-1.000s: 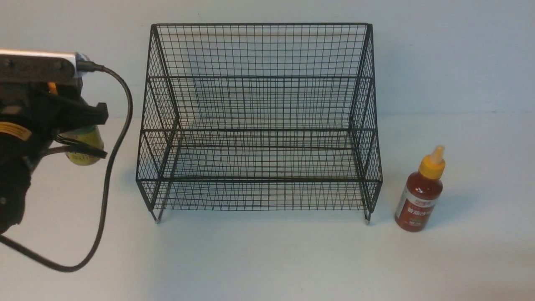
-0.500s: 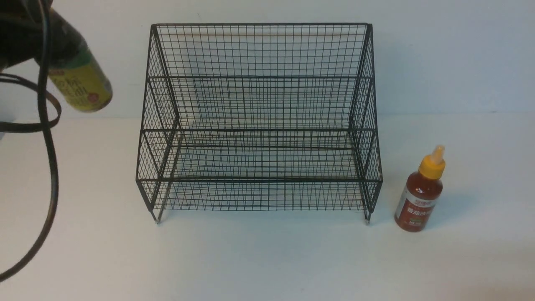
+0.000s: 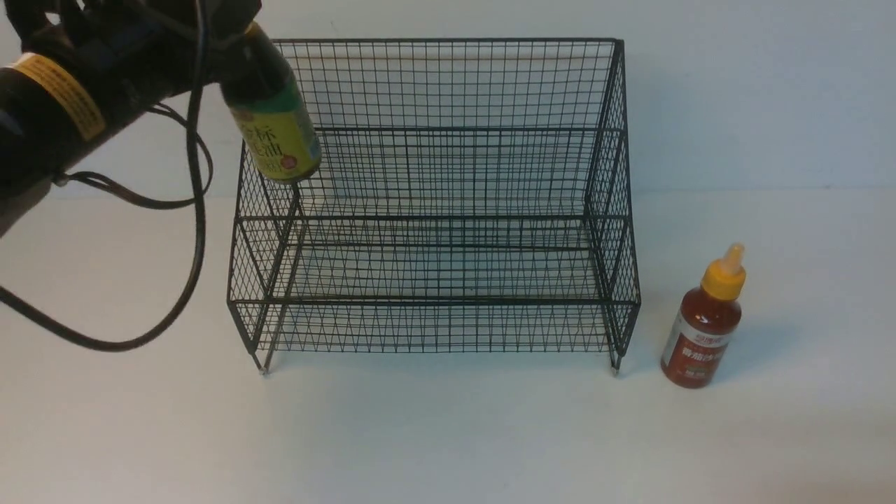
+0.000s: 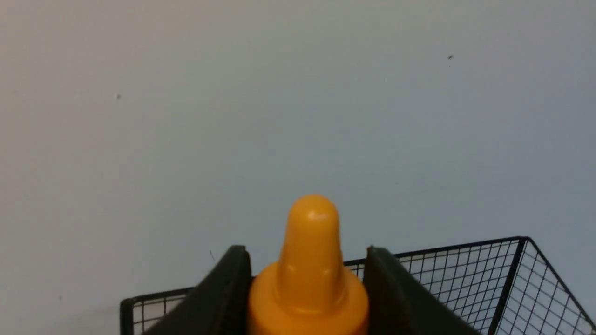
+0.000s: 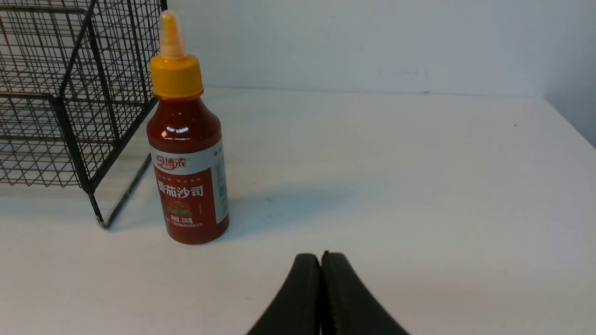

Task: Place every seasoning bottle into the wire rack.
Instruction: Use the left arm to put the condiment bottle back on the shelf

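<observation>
The dark seasoning bottle point(image 3: 271, 122) with a yellow-green label hangs tilted in the air at the upper left corner of the black wire rack point(image 3: 434, 203). My left gripper point(image 4: 305, 248) is shut on it, its two black fingers point(image 4: 223, 293) pressing either side of the orange cap point(image 4: 309, 284). The red seasoning bottle point(image 3: 703, 325) stands upright on the table just right of the rack's front right foot. My right gripper point(image 5: 320, 255) is shut and empty, low over the table a little short of the red bottle point(image 5: 188, 163). Both rack tiers hold nothing.
The left arm point(image 3: 63, 98) reaches in from the top left, and its black cable point(image 3: 189, 231) loops down over the table left of the rack. A pale wall stands close behind the rack. The table's right edge point(image 5: 570, 121) shows in the right wrist view.
My left arm has lifted the dark bottle from low at the left, up and to the right, to the rack's upper left corner. The red bottle and the rack have not moved.
</observation>
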Robot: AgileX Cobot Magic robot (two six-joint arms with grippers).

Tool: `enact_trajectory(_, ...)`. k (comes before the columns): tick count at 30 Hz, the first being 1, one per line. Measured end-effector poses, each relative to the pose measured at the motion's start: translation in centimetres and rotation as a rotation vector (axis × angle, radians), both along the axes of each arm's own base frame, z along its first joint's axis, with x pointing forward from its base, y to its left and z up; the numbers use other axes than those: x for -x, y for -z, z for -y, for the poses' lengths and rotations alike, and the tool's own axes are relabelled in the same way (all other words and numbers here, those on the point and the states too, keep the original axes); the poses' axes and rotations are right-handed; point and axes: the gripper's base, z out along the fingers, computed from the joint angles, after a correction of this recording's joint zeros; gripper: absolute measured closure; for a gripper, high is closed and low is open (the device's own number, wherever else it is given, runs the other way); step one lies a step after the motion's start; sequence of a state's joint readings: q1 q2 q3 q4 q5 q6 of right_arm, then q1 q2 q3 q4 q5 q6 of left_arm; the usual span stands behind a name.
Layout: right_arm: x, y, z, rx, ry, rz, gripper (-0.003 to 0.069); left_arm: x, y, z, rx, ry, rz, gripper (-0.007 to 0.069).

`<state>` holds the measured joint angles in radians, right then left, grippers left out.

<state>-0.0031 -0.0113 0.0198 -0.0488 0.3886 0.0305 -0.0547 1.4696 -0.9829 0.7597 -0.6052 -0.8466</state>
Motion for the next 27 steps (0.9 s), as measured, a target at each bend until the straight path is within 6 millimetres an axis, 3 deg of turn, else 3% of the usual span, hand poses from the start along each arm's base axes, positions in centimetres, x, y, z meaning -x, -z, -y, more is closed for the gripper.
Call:
enact_trajectory(15,0.0,0.0,0.0,0.000,0.000,0.000,0.0673,-2.5,5.0,4.2,-0.153,0.026,-0.070,0.0347)
enact_trajectory(27,0.0,0.0,0.0,0.000,0.000,0.000,0.0673,-2.6,7.5,4.1,-0.179,-0.054,-0.307,0.0347)
